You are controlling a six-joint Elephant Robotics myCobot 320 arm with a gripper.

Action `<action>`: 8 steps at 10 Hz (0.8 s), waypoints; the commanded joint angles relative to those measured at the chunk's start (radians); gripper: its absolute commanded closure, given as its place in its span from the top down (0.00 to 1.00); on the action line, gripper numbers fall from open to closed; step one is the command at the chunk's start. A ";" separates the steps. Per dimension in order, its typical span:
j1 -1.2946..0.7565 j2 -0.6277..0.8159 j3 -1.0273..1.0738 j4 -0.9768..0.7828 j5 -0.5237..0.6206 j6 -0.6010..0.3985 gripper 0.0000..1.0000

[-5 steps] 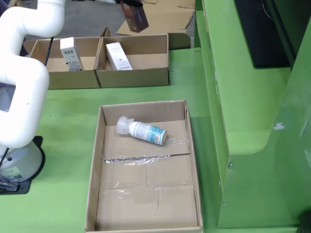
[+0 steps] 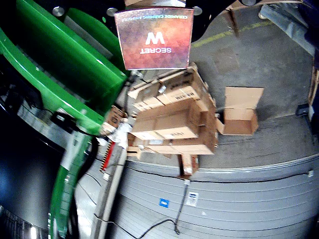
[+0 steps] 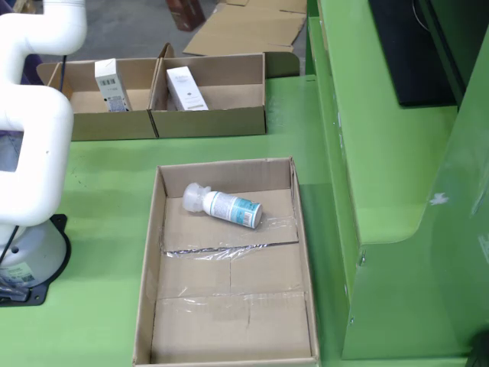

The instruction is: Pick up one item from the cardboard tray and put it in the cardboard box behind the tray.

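Observation:
In the moving view a red and orange carton (image 2: pixel 154 39) printed "SECRET W" hangs close under the camera, upside down, with the floor far below it. It is held at its top edge by my gripper (image 2: pixel 154 6), whose fingers are hidden. In the still view the cardboard tray (image 3: pixel 153 252) holds one white bottle (image 3: pixel 223 206) lying on its side near the far end. Behind the tray stand two open cardboard boxes, a left box (image 3: pixel 84 126) and a right box (image 3: pixel 221 121), each holding a white carton. My gripper is out of that view; only the white arm (image 3: pixel 34 115) shows.
A green machine frame (image 3: pixel 382 153) rises right of the tray and also shows in the moving view (image 2: pixel 60 69). The arm's base (image 3: pixel 23 256) sits left of the tray. Below the moving camera lie stacked cardboard boxes (image 2: pixel 174 117), an open box (image 2: pixel 240 112) and a grey ribbed mat (image 2: pixel 224 199).

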 commanded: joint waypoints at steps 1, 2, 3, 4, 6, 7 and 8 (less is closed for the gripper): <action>0.033 0.003 0.031 0.013 -0.010 -0.001 0.00; 0.026 -0.015 0.031 0.013 -0.010 0.002 0.00; 0.017 -0.032 0.031 0.013 -0.010 -0.025 0.00; 0.010 -0.051 0.031 0.013 -0.010 -0.016 0.00; -0.011 -0.090 0.031 0.013 -0.010 -0.015 0.00; -0.011 -0.090 0.031 0.013 -0.010 -0.015 0.00; -0.029 -0.118 0.031 0.013 -0.010 -0.007 0.00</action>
